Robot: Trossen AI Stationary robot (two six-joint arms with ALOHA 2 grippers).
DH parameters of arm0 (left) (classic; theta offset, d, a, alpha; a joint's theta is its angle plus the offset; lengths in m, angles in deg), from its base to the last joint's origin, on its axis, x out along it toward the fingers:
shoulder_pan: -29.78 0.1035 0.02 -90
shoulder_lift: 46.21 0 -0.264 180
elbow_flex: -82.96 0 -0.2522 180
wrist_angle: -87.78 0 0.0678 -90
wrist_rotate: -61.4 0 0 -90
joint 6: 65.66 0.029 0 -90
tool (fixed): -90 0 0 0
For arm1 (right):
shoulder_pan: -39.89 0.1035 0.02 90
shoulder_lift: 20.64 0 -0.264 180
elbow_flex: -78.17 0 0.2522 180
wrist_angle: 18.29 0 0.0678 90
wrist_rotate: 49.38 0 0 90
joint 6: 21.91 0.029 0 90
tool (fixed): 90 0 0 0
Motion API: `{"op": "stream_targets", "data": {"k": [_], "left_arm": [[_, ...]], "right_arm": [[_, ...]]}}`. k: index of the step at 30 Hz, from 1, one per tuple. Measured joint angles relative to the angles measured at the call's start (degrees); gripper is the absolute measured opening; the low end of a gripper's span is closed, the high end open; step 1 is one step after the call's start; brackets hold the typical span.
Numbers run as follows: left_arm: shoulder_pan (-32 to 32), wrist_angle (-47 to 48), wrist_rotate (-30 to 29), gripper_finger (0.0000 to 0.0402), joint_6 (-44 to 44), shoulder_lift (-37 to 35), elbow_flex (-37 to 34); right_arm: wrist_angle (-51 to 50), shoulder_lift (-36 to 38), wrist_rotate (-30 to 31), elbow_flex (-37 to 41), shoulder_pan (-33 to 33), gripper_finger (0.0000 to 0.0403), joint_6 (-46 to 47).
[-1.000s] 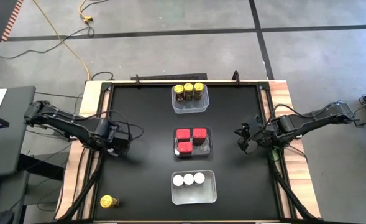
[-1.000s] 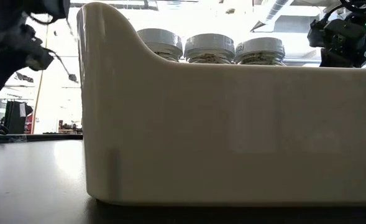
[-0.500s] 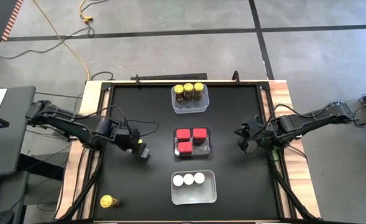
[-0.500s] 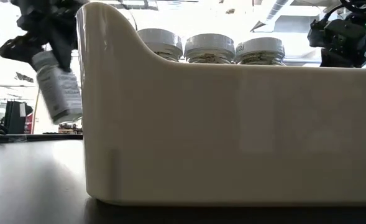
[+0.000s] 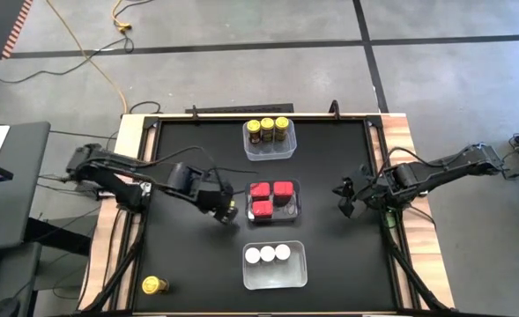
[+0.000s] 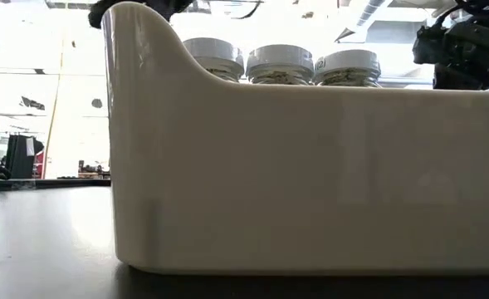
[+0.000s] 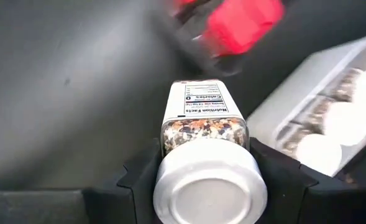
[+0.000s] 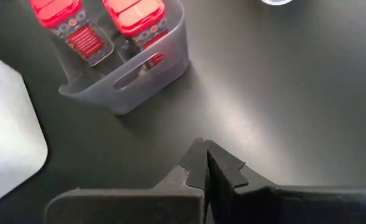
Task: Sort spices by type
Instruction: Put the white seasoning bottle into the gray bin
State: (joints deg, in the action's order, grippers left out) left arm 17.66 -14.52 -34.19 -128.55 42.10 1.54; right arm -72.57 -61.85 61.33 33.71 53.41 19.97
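A white-capped spice jar (image 7: 202,134) with a seed mix inside is held by my left gripper (image 5: 225,210), which is shut on it above the table just left of the middle tub (image 5: 296,211). That tub holds three red tins (image 5: 271,197). The far tub (image 5: 270,151) has three yellow-capped jars (image 5: 268,129) in it. Three white-capped jars (image 5: 267,254) stand in the near tub (image 5: 275,276). One more yellow-capped jar (image 5: 153,284) lies at the table's near left edge. My right gripper (image 5: 345,199) waits shut at the right, touching nothing. My left gripper pinches the jar at its cap end (image 7: 170,146), just behind the white cap (image 7: 210,190), one finger (image 7: 142,177) on each side. The fingers slant down toward the table and lie along the jar. The jar is lifted clear, its base pointing away and down.
The three tubs stand in a row down the table's middle, from far to near. In the low view the near tub's wall (image 6: 310,183) fills most of the picture. Bare black table lies left and right of the tubs. A raised frame (image 5: 144,158) borders the table.
My left gripper has carried the white-capped jar from the table's left side toward the middle tub, rising as it went and turning at the wrist. The jar, seen hanging tilted in the low view half a second ago, has passed out of that view.
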Motion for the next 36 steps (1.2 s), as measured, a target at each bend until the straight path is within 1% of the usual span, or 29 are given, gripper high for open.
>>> {"op": "stream_targets", "data": {"k": [5,10,13,16,19,23,27,29,32,36], "left_arm": [[-0.05,4.26,0.01,0.02,9.67,10.42,17.5],[-0.17,7.67,0.25,0.02,16.97,20.04,33.93],[-0.64,9.74,0.38,0.02,19.69,25.54,42.37],[-1.68,12.13,0.42,0.02,20.64,30.73,50.35],[-3.15,7.83,2.55,0.02,21.4,30.56,47.43],[-5.67,7.82,3.26,0.02,18.83,31.04,47.9],[-9.08,7.67,-0.13,0.02,19.17,30.96,50.13],[-10.75,6.68,-1.27,0.02,19.29,30.47,50.11],[-13.21,6.69,-1.67,0.02,19.25,30.3,50.1],[-16.29,7.28,-1.68,0.02,21.39,30.82,50.03]], "right_arm": [[-0.04,0.0,-0.02,0.0,0.0,0.0027,-0.3],[-0.22,-0.02,-0.02,0.0,0.0,0.0027,-0.37],[-0.27,-0.01,-0.04,0.0,0.0,0.0027,-0.4],[-0.55,0.0,-0.04,0.0,0.0,0.0027,-0.54],[-1.64,-0.02,-0.07,0.0,0.0,0.0027,-0.54],[-3.01,-0.02,-0.2,-0.02,0.0,0.0027,-0.53],[-4.09,0.0,-0.42,-0.02,0.44,0.0027,-1.07],[-4.26,-0.01,-0.42,-0.02,0.92,0.0027,-1.8],[-4.37,0.0,-0.42,-0.02,1.51,0.0027,-1.9],[-4.61,-0.02,-0.42,-0.02,1.88,0.0027,-2.03]]}}
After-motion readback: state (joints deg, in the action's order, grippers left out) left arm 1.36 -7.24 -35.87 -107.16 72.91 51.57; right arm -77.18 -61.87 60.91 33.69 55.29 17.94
